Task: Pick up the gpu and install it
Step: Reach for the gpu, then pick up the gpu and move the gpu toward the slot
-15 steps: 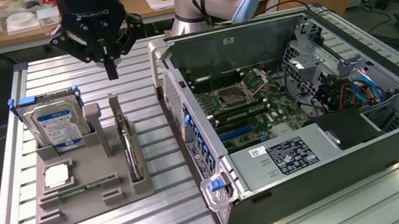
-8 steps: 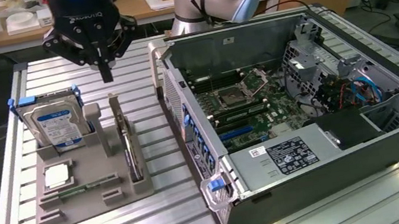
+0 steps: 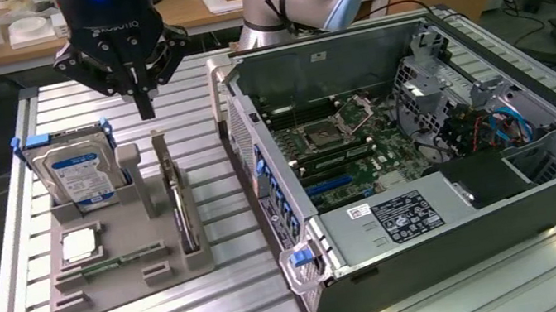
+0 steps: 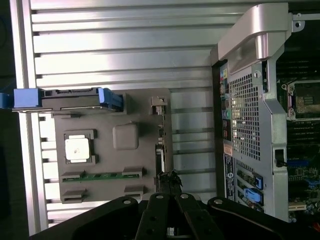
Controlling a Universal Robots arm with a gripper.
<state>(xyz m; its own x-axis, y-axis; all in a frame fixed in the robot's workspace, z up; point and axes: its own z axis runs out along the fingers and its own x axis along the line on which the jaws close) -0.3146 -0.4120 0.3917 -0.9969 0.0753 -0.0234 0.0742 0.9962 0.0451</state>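
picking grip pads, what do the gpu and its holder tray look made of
gpu: dark matte circuit board, apparently, with a silvery metal edge that glints. holder tray: likely plastic, uniform matte grey with moulded slots.

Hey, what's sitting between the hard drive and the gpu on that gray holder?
In the exterior view, one upright gray block of the holder stands between the hard drive and the gpu; otherwise that stretch of holder is bare.
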